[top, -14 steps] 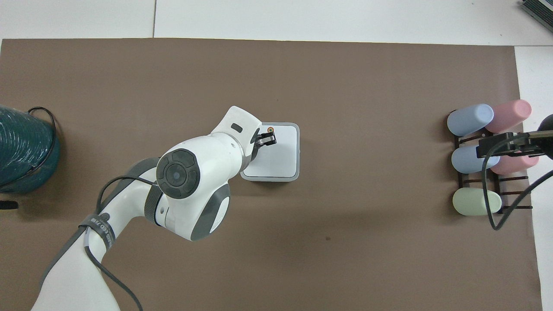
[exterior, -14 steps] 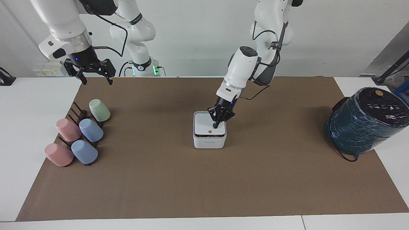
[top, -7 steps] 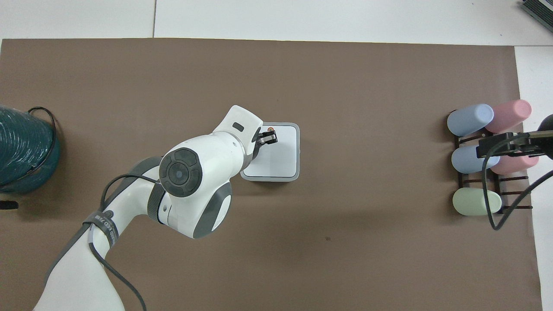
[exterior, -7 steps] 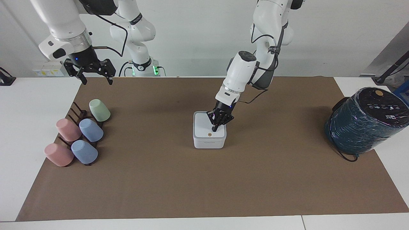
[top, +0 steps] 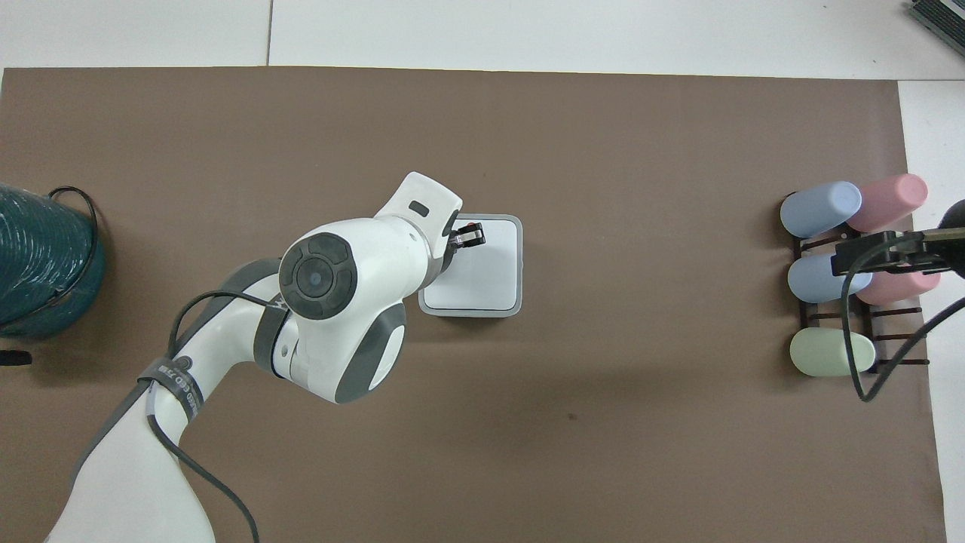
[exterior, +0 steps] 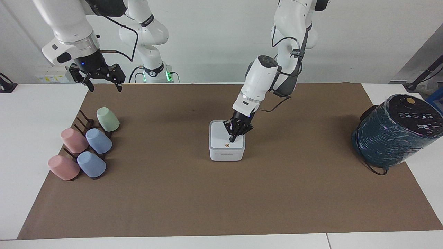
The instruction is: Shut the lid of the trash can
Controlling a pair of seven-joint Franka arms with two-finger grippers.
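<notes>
My left gripper (exterior: 233, 139), clenched on nothing, presses the lid (exterior: 223, 135) flat on the trash can (exterior: 226, 153) mid-mat. Pressing off-centre could tip it. My right gripper (exterior: 102, 82) waits open, well apart.

White arms (exterior: 263, 76), grey joints, black cables, black hands.

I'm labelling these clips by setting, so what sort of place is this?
Most likely a robotics lab test bench, not a home. Two white robot arms stand at a white table covered by a brown paper sheet, with a staged trash can and a rack of pastel cups against bare white walls.
</notes>
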